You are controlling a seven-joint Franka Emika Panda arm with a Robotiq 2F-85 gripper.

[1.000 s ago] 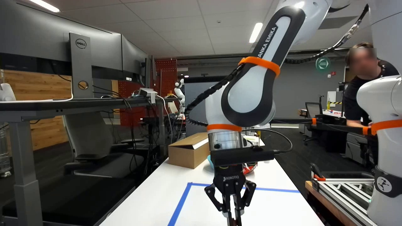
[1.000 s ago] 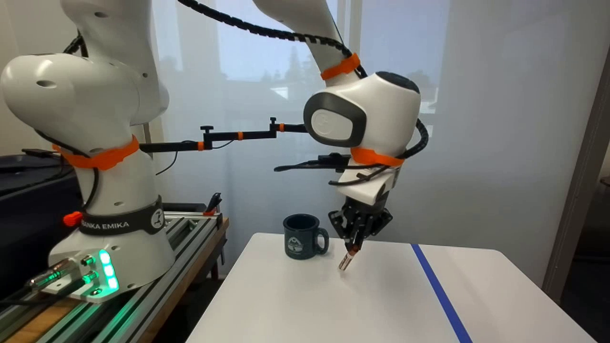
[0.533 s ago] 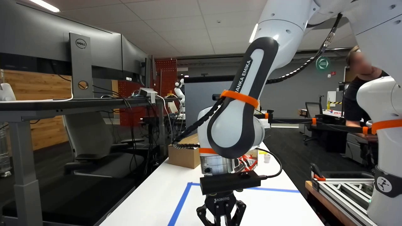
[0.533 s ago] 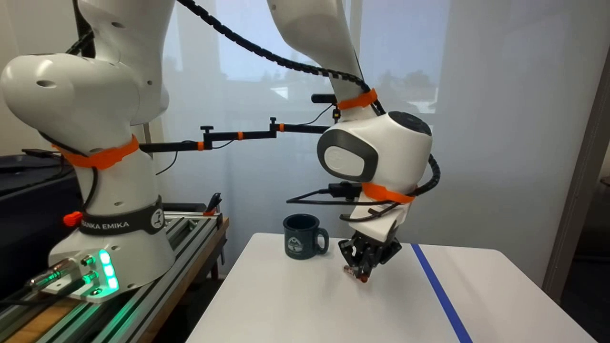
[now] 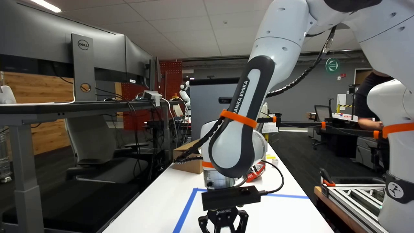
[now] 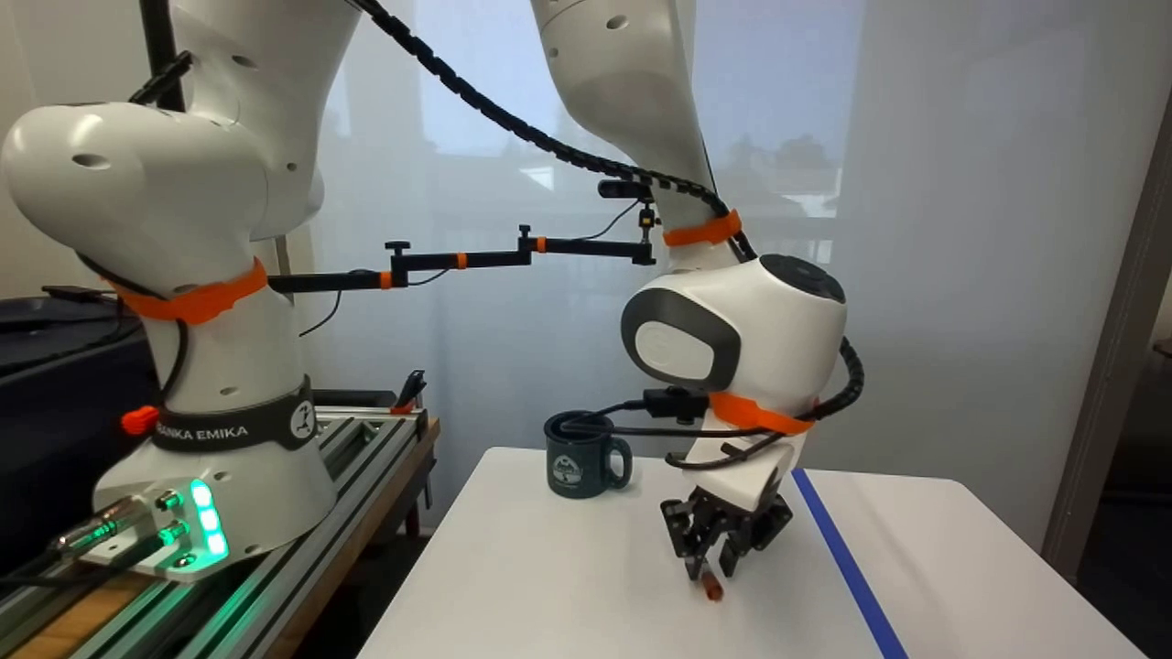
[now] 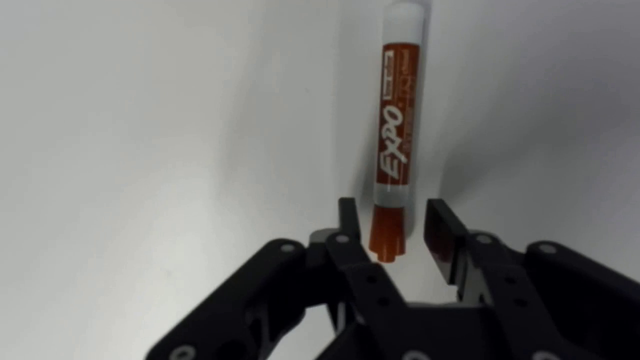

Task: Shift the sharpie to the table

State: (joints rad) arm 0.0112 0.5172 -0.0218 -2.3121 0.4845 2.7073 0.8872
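Marker (image 7: 395,120) on the white table (image 6: 549,586), apparently lying flat, in from the corner with the mug (image 6: 579,465), red cap (image 7: 387,230) turned away from it. Gripper (image 6: 710,570) spread wider than the cap, which shows between the fingers (image 7: 349,220), gap each side; long axis nearly square to their closing. Reads as set down; straight lift should clear it.

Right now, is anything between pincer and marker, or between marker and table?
Nothing visible. The marker appears to lie on the table; the wrist view shows its cap within the open pincer, a gap on each side. The mug stands well apart.
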